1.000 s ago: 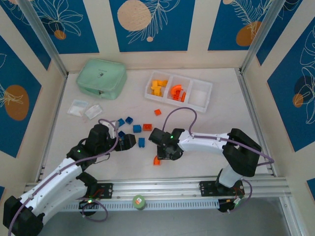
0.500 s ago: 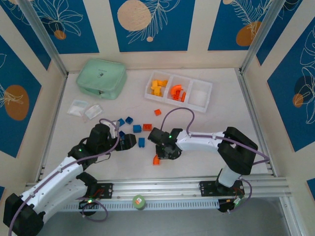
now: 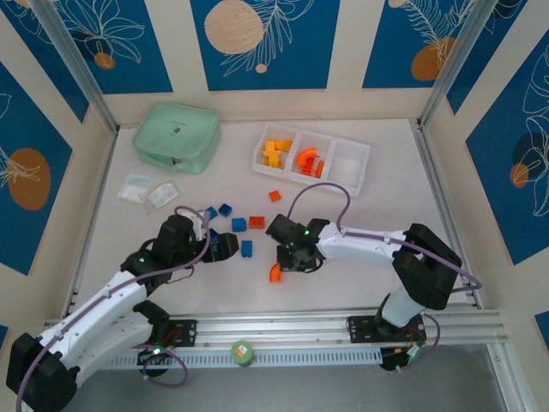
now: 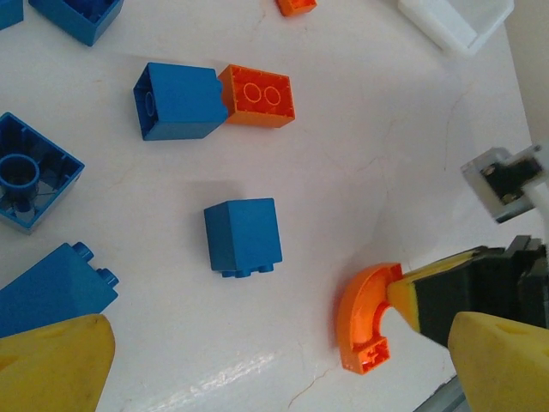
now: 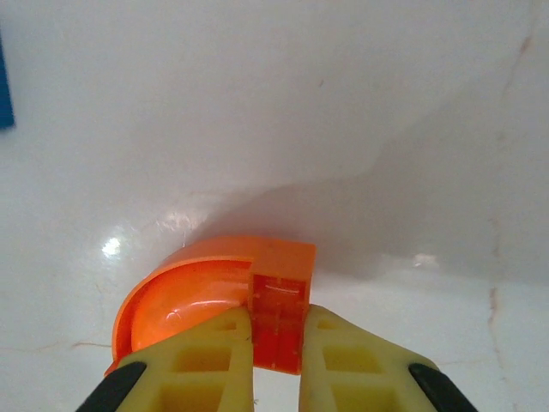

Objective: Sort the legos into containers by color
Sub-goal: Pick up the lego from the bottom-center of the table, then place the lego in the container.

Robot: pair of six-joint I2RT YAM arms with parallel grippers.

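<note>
Overhead, the white surface [image 3: 386, 232] carries everything, walled in by blue-and-cream panels [image 3: 266, 43]. At its far left sits a mint green box [image 3: 177, 136]. To the right of the box is the white tray [image 3: 348, 166] with its three compartments. Yellow-orange legos [image 3: 273, 153] lie in the left compartment and red-orange arches [image 3: 309, 161] in the middle one. Two clear bags [image 3: 148, 190] lie on the near side of the box.

Both arms reach in toward the middle of the surface. The right pincer [image 3: 279, 268] is closed narrowly on an orange arch [image 3: 275, 274], near the front edge and well apart from the tray. In the right wrist view its yellow pads [image 5: 206, 360] clamp the arch's flat end from both sides, with the curve swinging out to the left. Whether the arch rests on the surface or sits just off it, I cannot tell. The left pincer [image 3: 225, 246] stands wide, with nothing between its fingers [image 4: 51, 360], and hovers just beside the loose bricks.

Those loose pieces lie around the two pincers. A blue brick [image 4: 177, 101] touches a red-orange brick [image 4: 257, 94] at one corner. Another blue cube [image 4: 243, 238] lies alone, near the arch. A small red-orange piece [image 3: 274, 196] lies between this cluster and the tray.
</note>
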